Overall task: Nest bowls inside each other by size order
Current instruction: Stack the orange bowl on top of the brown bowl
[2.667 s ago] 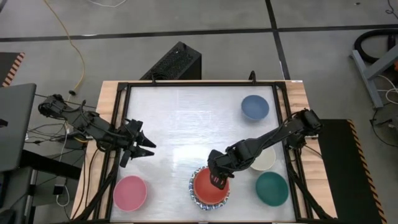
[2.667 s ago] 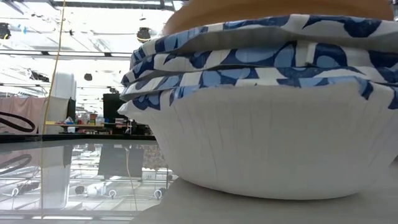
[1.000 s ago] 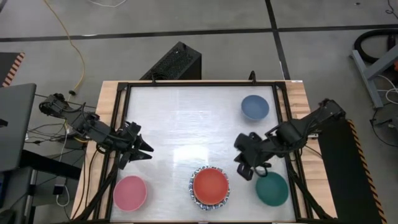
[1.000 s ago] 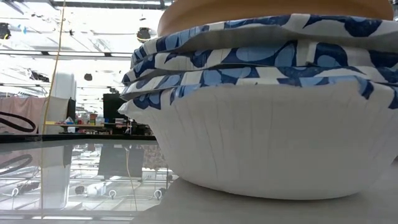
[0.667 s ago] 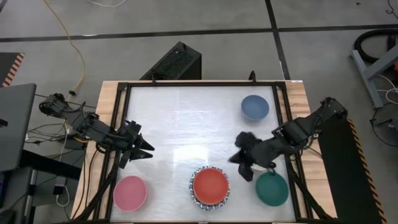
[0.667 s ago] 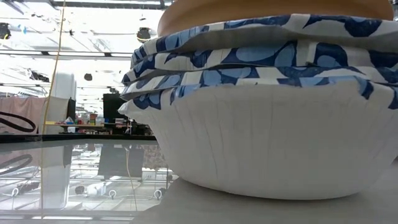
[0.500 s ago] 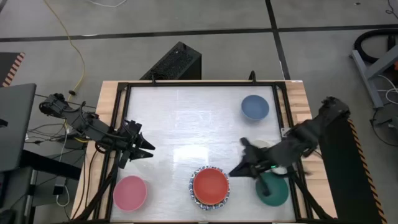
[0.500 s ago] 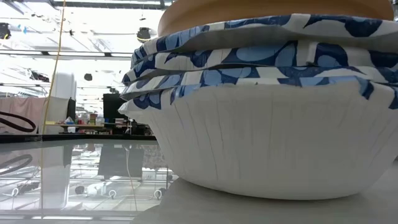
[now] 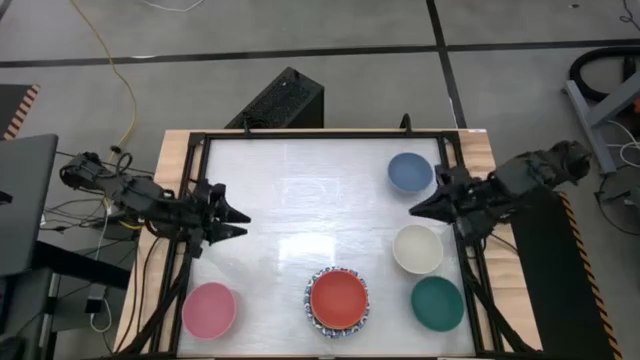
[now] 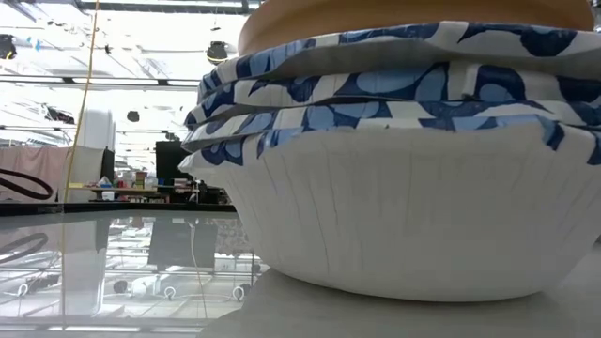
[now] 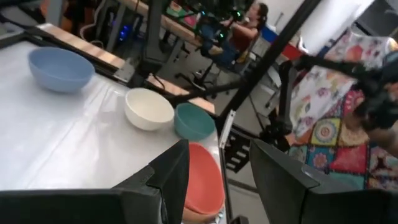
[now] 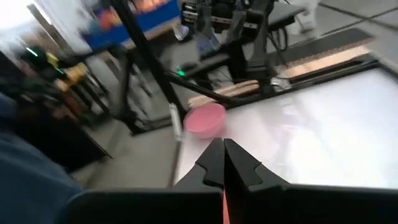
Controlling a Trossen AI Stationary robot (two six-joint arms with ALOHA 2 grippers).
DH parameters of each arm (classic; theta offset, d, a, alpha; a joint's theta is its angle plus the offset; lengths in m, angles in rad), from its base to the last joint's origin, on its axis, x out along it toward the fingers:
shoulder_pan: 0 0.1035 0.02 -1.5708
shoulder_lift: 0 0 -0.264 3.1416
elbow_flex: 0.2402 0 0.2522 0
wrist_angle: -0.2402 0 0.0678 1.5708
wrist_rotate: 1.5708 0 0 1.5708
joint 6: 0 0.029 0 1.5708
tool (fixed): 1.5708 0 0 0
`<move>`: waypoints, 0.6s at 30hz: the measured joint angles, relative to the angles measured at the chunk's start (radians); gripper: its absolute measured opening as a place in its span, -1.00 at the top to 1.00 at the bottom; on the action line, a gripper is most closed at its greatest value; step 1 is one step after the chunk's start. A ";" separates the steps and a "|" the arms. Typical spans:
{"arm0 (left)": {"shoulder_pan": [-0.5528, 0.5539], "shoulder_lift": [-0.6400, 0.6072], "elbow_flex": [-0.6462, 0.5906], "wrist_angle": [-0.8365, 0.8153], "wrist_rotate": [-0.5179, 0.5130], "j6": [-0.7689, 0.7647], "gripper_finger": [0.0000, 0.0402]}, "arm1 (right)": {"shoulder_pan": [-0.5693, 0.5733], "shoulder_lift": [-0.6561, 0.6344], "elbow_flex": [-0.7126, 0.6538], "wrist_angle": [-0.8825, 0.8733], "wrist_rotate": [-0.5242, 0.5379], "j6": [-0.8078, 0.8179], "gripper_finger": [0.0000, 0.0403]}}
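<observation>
The stack [image 9: 338, 301] sits at the near edge of the table [image 9: 300, 190], about the middle: white bowls with blue patterned rims nested together, and the red bowl [image 9: 338, 297] on top. The pink bowl [image 9: 209, 309] sits alone toward the near left corner. On the right side the blue bowl [image 9: 410, 172] is farthest back, the cream bowl [image 9: 418, 248] nearer, and the teal bowl [image 9: 437, 303] nearest, just beside the cream one. The right gripper [image 9: 416, 208] hangs between the blue and cream bowls with its fingers pressed together, holding nothing. The left gripper [image 9: 238, 222] waits over the table's left edge, fingers apart and empty.
</observation>
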State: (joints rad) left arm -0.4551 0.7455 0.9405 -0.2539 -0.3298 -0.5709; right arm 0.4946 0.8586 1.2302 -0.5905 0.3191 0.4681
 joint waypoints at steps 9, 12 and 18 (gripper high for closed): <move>0.045 -0.035 0.000 0.000 -0.024 -0.018 0.22 | 0.004 -0.189 -0.537 0.485 -0.011 0.343 0.93; 0.049 -0.034 0.000 -0.003 -0.025 -0.025 0.22 | 0.010 -0.173 -0.613 0.538 -0.010 0.470 0.95; 0.050 -0.025 0.000 -0.074 -0.024 -0.054 0.22 | 0.042 -0.023 -0.630 0.708 -0.072 0.504 0.97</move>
State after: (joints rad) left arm -0.4053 0.7205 0.9405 -0.3280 -0.3542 -0.6252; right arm 0.5369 0.8359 0.6000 0.1176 0.2474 0.9718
